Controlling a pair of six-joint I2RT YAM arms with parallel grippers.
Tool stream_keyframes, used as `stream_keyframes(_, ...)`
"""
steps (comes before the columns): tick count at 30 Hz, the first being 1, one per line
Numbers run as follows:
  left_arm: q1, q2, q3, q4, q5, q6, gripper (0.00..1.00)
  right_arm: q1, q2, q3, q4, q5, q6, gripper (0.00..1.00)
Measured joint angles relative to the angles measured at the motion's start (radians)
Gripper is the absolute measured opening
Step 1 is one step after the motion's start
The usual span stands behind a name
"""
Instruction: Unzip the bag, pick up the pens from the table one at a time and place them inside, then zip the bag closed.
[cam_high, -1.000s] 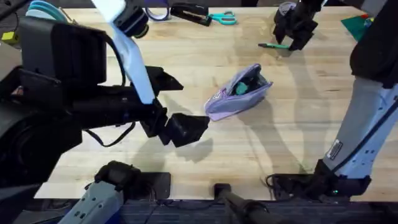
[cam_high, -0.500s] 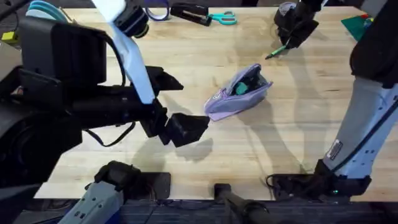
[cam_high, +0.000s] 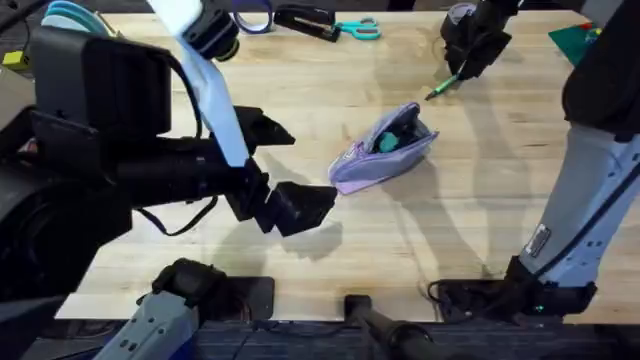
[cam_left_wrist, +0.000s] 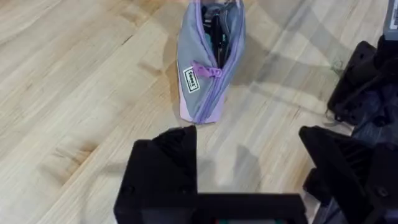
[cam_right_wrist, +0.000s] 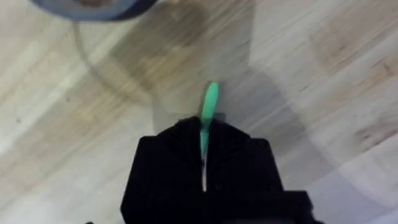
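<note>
The bag (cam_high: 385, 148) lies near the middle of the table (cam_high: 300, 100), unzipped, its mouth gaping toward 1 o'clock, with green and dark items already inside; how many pens are in there cannot be counted. In the left wrist view the bag (cam_left_wrist: 208, 56) shows its zipper parted along the top and its pale label on the side.

One pen (cam_high: 443, 85) hangs tilted above the table at about 1 o'clock from the bag, clamped in the right end effector (cam_high: 468, 58); in the right wrist view the pen (cam_right_wrist: 208, 115) sits pinched between the closed black fingers. I count no other loose pen on the table.

The left end effector (cam_high: 300, 205) hovers at about 8 o'clock from the bag, jaws spread apart and gripping nothing.

By my judgement the unzipping is done and pen loading is under way; this pen has yet to go in, and the zipping closed remains.
</note>
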Motion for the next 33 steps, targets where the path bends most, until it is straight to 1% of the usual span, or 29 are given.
stream_keyframes(4,0.000,0.000,0.000,0.000,0.000,0.000,0.993,0.001,-0.055,0.000,-0.054,-0.011,-0.061,0.031)
stream_keyframes(9,0.000,0.000,0.000,0.000,0.000,0.000,0.993,0.001,-0.194,0.004,-0.103,-0.014,-0.133,0.031)
stream_keyframes(15,0.000,0.000,0.000,0.000,0.000,0.000,0.993,0.001,-0.332,0.018,-0.214,-0.014,-0.173,0.031)
stream_keyframes(22,0.000,0.000,0.000,0.000,0.000,0.000,0.993,0.001,-0.448,0.018,-0.340,-0.014,-0.170,0.031)
stream_keyframes(28,0.000,0.000,0.000,0.000,0.000,0.000,0.993,0.001,-0.551,0.018,-0.360,-0.018,-0.149,0.033)
stream_keyframes(33,0.000,0.000,0.000,0.000,0.000,0.000,0.993,0.001,-0.615,0.009,-0.360,-0.051,-0.144,0.033)
